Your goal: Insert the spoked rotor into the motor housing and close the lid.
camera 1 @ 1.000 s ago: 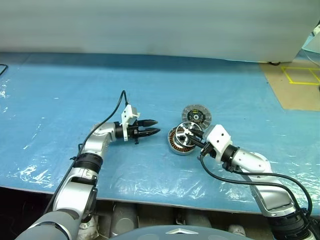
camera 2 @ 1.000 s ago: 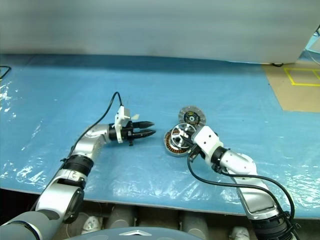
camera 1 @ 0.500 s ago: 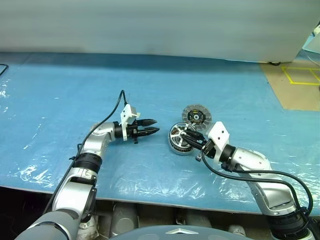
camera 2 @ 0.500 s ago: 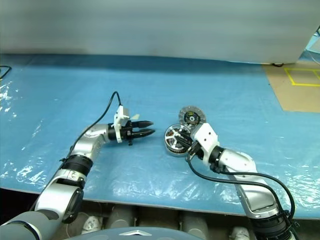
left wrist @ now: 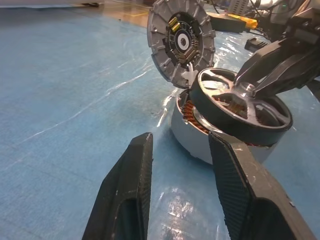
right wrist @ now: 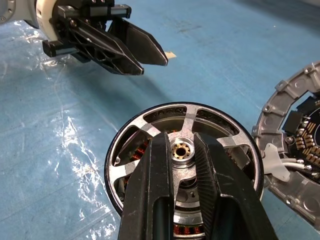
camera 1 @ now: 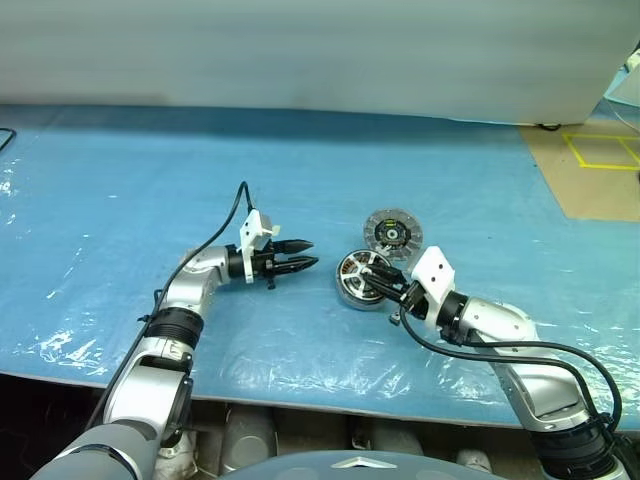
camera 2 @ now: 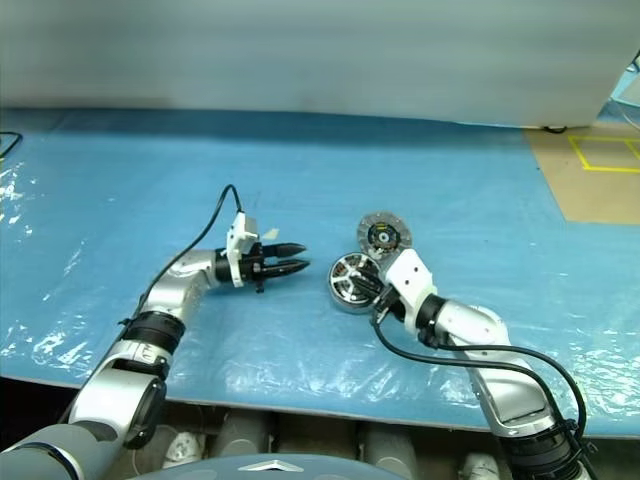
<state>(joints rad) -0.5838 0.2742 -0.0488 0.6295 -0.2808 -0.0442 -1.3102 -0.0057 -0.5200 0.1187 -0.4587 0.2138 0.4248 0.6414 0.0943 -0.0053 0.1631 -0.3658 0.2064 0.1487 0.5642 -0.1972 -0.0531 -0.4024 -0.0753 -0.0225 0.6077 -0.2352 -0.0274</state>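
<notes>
My right gripper [right wrist: 182, 165] is clamped on the hub of the spoked rotor [right wrist: 182, 150], one black finger on each side of the small brass-coloured centre, and the wheel sits tilted on top of the motor housing [left wrist: 200, 142], not yet seated flat. From my left wrist I can see the wheel's near edge dipping into the housing while its far side rides higher, with the copper windings showing in the gap under the rim. In the head view the housing [camera 1: 352, 292] rests on the blue plastic-covered table [camera 1: 120, 200], a little to the right of centre, with the wheel [camera 1: 362, 272] on it and my right gripper [camera 1: 388, 283] reaching in from the right and pointing leftward. The lid [camera 1: 391, 233] lies just beyond the housing, close beside it, with its ribbed face and dark yellow-marked centre turned up; in the left wrist view the lid [left wrist: 181, 40] appears propped up behind the housing, and a short white wire runs from it. My left gripper [camera 1: 303, 255] hangs level above the table to the left of the housing, near it but apart, pointing right toward it. Its fingers [left wrist: 127, 195] stand apart with nothing between them.
</notes>
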